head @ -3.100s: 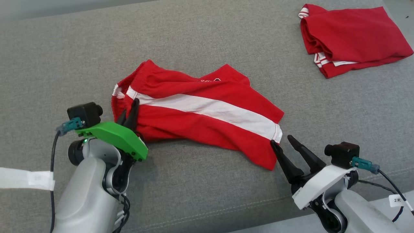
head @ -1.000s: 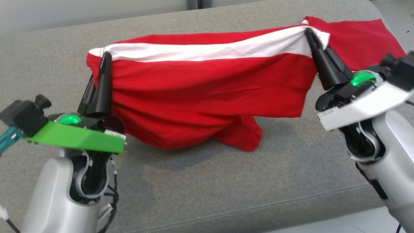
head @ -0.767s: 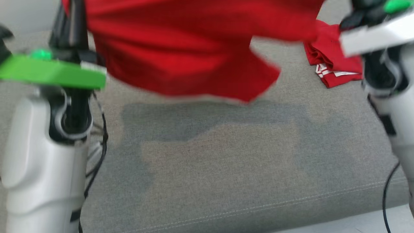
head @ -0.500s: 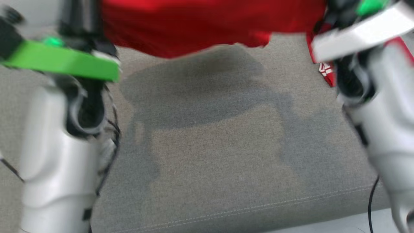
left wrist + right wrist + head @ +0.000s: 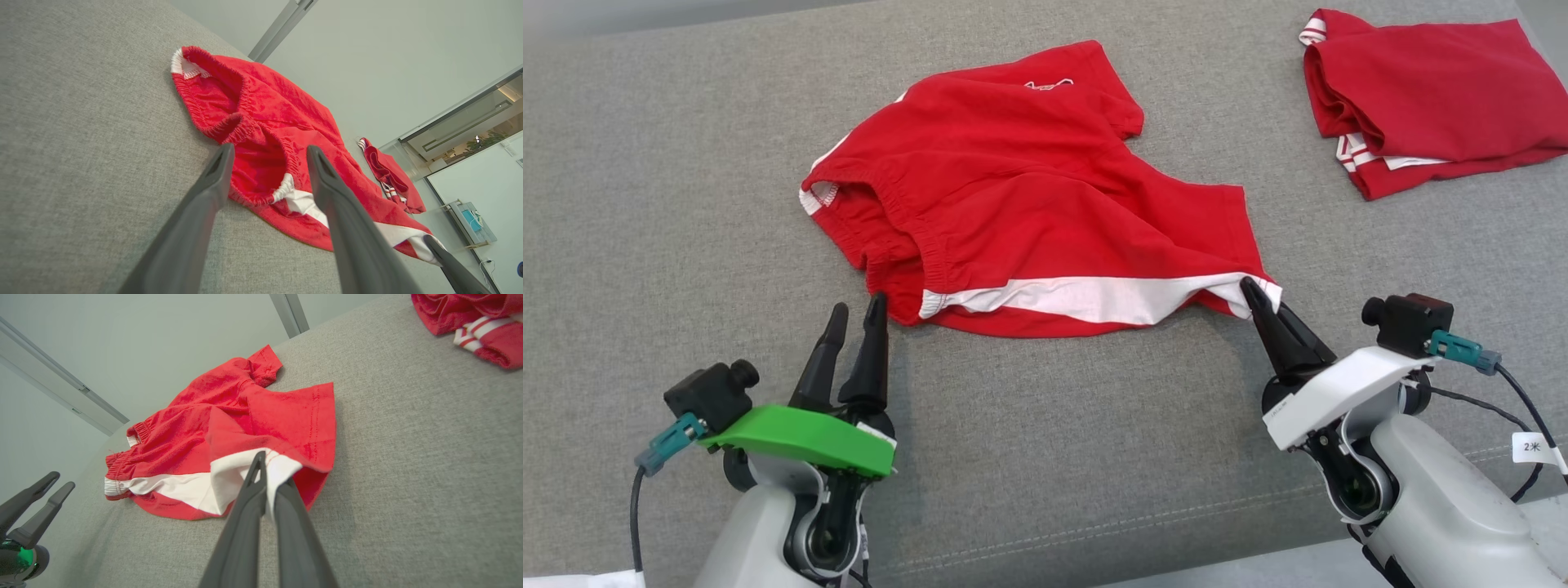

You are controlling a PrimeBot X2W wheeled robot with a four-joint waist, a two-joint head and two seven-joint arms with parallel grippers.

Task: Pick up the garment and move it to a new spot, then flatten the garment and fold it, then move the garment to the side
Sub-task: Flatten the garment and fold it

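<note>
On the grey upholstered surface (image 5: 1045, 457), the red shorts (image 5: 1029, 212) lie crumpled at centre, a folded red garment (image 5: 1421, 90) well apart at far right, the right gripper (image 5: 1250, 287) pinching the shorts' white-striped hem corner, the left gripper (image 5: 858, 304) spread, empty, just beside the waistband.

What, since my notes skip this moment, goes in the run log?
left tool: open, holding nothing | right tool: shut on white hem of red shorts | red shorts: rumpled on grey cushion
</note>
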